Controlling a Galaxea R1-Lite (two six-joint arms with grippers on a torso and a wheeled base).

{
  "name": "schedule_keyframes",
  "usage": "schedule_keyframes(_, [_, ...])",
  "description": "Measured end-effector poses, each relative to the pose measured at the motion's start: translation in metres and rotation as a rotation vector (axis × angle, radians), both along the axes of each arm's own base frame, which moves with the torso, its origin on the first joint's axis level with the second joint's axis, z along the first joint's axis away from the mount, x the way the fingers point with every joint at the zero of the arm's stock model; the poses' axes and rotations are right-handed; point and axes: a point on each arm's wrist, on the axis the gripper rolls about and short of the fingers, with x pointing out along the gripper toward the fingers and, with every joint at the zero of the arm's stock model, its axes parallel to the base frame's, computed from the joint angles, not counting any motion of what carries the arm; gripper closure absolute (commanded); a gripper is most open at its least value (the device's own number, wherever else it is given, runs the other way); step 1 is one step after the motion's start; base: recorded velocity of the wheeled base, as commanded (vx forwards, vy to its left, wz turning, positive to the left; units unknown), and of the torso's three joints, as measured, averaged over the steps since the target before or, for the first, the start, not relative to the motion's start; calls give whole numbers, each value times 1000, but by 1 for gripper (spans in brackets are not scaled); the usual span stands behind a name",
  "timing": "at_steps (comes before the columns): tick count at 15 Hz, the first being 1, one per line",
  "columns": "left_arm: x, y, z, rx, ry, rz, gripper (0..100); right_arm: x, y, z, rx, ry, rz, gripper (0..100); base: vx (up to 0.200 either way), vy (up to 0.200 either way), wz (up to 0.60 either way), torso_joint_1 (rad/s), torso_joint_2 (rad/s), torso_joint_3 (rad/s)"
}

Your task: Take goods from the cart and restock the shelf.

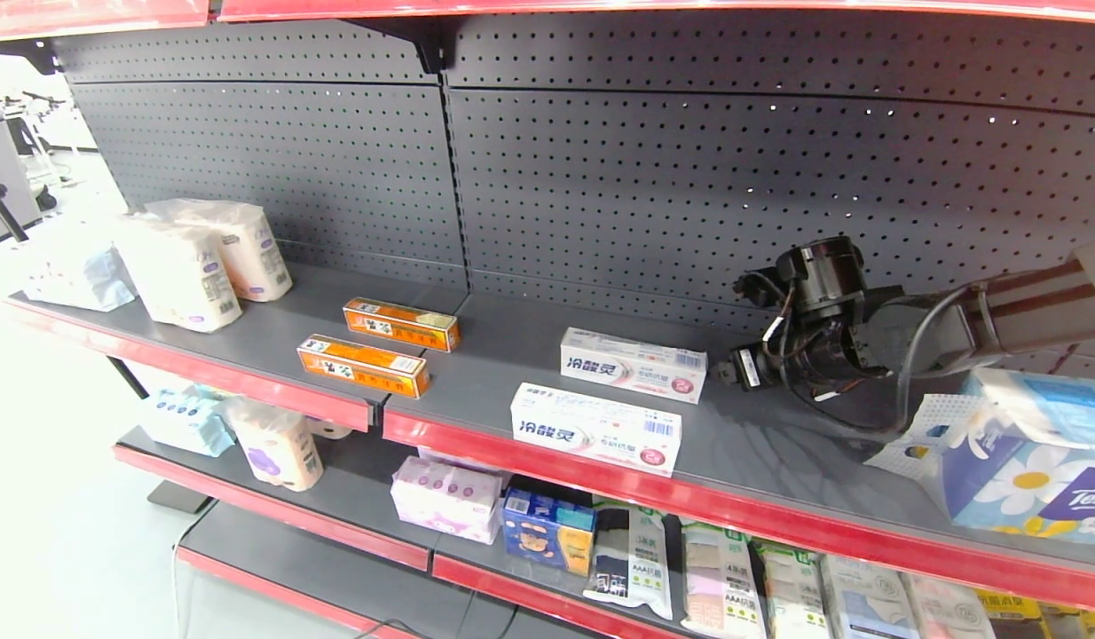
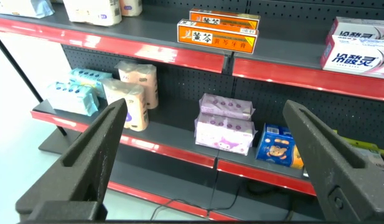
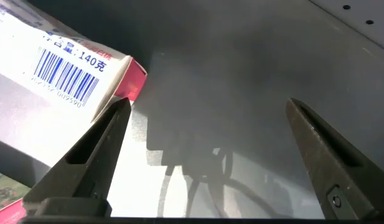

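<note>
Judging from how the goods lie, the restocking is taken to be partly done. The dark grey metal shelf [image 1: 476,328], with a red front lip and a perforated back panel, crosses the head view from middle left to lower right. It is thinly filled, and broad bare stretches are left between the groups, so more goods could be placed.

At the lower right a blue-and-white flowered plastic tissue pack [image 1: 1018,470] is laid on the board. At the upper left soft white plastic-wrapped paper packs [image 1: 179,266] are stood. Left of centre two long orange cardboard boxes [image 1: 402,324] are set one behind the other. At centre the front white toothpaste carton [image 1: 595,428] is placed at the lip, and the rear white toothpaste carton [image 1: 634,364] behind it.

The right gripper [image 1: 723,371] is held low over the board, just beside the rear carton's right end. Its jaws are spread with nothing between them, so this carton is judged to be already placed. The left gripper [image 2: 204,104] is faced toward the lower tiers from well in front, its jaws likewise spread and empty.

The board is matt, flat and level. The tiers below are stocked with small soft packs [image 1: 445,497]. At the far left a pale glossy floor [image 1: 59,497] and a bright room are seen.
</note>
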Motion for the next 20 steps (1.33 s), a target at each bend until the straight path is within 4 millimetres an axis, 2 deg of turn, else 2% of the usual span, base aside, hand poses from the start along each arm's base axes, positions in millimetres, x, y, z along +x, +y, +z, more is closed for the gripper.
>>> schedule_keyframes(7, [0, 0, 0, 0, 0, 0, 0, -2, 10, 1, 4, -4, 23, 0, 0, 0, 0, 0, 0, 0])
schedule_keyframes(20, [0, 0, 0, 0, 0, 0, 0, 0, 17, 0, 7, -6, 37, 0, 0, 0, 0, 0, 0, 0])
